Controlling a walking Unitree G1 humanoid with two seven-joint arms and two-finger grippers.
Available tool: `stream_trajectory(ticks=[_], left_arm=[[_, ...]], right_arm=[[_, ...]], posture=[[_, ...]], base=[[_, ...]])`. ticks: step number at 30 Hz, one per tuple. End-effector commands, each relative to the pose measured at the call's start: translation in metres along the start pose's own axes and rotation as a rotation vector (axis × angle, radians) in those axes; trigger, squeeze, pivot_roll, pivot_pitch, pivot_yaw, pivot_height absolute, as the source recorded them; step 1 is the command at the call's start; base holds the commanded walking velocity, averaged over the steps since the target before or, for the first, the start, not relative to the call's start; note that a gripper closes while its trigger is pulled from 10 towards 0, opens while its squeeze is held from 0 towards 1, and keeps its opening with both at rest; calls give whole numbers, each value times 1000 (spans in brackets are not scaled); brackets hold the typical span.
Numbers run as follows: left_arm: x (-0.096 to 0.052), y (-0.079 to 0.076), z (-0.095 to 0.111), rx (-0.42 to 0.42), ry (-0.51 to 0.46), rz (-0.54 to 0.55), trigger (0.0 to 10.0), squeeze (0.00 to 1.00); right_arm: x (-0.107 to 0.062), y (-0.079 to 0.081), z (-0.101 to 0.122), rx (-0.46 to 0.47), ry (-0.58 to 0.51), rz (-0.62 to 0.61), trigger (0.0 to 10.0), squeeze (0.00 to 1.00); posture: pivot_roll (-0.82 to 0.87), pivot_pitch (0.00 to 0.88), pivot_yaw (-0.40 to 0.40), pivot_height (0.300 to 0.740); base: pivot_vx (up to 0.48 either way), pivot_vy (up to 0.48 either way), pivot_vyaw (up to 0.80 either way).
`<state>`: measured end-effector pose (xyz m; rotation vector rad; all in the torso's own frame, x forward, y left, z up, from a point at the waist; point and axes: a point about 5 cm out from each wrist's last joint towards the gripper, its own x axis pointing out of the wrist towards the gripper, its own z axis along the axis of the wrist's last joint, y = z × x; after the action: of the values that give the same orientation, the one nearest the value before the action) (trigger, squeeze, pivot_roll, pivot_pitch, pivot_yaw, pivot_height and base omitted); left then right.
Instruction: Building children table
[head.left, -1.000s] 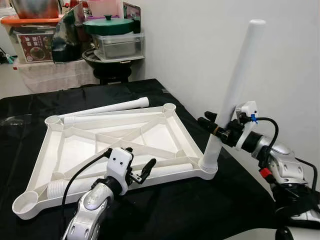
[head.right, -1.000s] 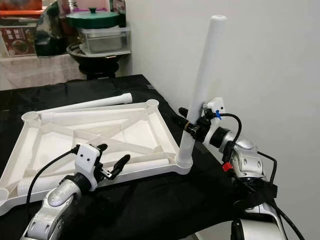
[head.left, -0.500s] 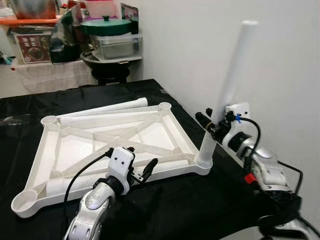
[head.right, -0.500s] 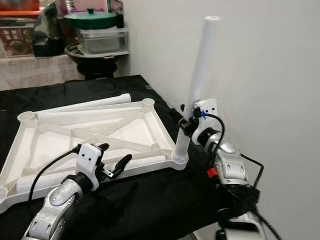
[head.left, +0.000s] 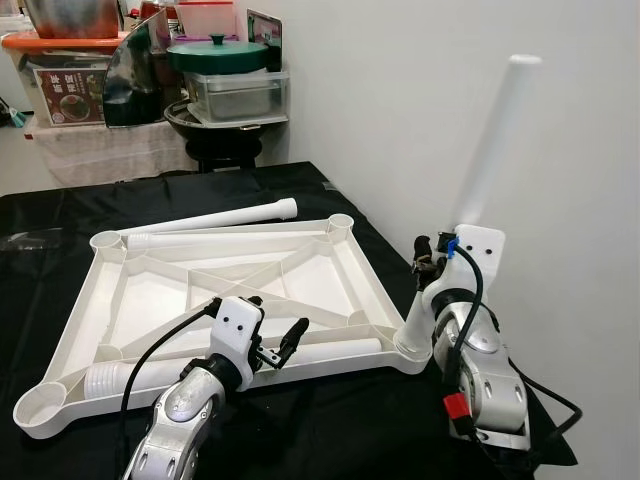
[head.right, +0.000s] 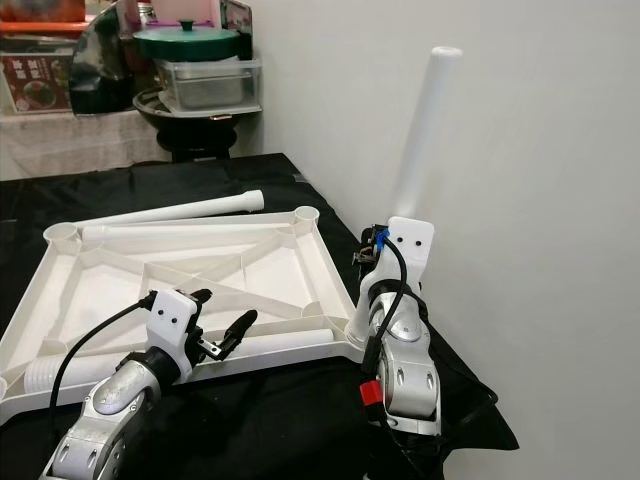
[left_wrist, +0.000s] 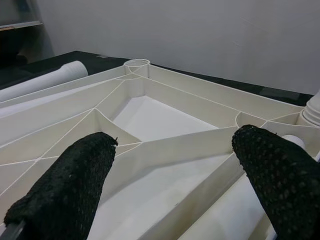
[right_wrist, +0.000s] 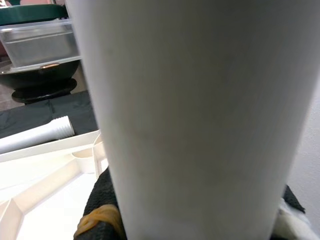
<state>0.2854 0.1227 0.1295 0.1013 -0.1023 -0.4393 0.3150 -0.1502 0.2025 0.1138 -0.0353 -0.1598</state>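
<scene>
One black-draped table against a white wall carries the upturned white tabletop frame. Right gripper clamps the upright leg at its near right corner socket. Left gripper hovers, fingers apart, over the near edge. Behind stands a cluttered shelf.

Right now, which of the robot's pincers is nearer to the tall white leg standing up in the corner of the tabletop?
The right. The right pincer is clamped around the upright leg low down; the left pincer hovers open over the tabletop's near edge, apart from it.
</scene>
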Motion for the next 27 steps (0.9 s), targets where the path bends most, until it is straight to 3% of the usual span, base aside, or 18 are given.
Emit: stream_trajectory(ticks=[1,2,3,4,5,7,8,9,12,13,15,16,18,22,27], left_arm=[[1,-5,-3,0,15,-13,10000,0],[1,-5,-3,0,15,-13,10000,0],[2,-5,-3,0,14,-14,10000,0],[2,-5,-3,0,14,-14,10000,0],[1,-4,-3,1,15,-16,10000,0],[1,-4,-3,2,15,-17,10000,0],[1,-3,-3,1,15,-17,10000,0],[1,-2,-3,1,16,-15,10000,0],[0,-2,-3,0,16,-14,10000,0],[0,-2,-3,0,17,-14,10000,0],[0,-3,-3,-3,17,-16,10000,0],[0,-3,-3,-3,17,-16,10000,0],[1,-3,-4,-4,19,-26,10000,0],[6,-4,-2,1,13,-37,10000,0],[6,-3,-1,3,9,-37,10000,0]], right_arm=[[2,15,-16,73,76,49,10000,0],[2,15,-16,73,76,49,10000,0],[4,15,-14,56,63,63,10000,380],[2,16,-12,45,63,52,10000,380],[3,10,-12,35,65,29,10000,1000],[4,6,-11,27,68,10,10000,1000],[7,-1,-5,13,17,8,10000,1000],[13,-12,4,-49,-95,59,10000,0],[15,-13,7,-18,-128,161,10000,0],[15,-12,9,5,-139,297,10000,0],[13,-20,11,-39,-148,550,10000,0],[13,-20,11,-39,-148,550,10000,0],[14,-39,6,-164,-89,710,10000,0],[19,-60,0,-277,54,896,10000,0],[25,-62,-5,-337,117,996,10000,0]], posture=[[48,0,-50,740],[48,0,-50,740],[48,0,-50,740],[48,0,-50,740],[49,0,-50,740],[49,0,-50,740],[46,0,-49,740],[44,0,-47,740],[44,0,-47,740],[42,0,-47,740],[39,0,-41,740],[39,0,-41,740],[34,0,-37,740],[23,0,-31,740],[36,0,-35,740]], base=[[0,0,0],[0,0,0],[0,0,0],[0,0,0],[0,0,0],[0,0,0],[0,0,0],[0,0,0],[0,0,0],[0,0,0],[0,0,0],[0,0,0],[0,0,0],[0,0,0],[0,0,0]])
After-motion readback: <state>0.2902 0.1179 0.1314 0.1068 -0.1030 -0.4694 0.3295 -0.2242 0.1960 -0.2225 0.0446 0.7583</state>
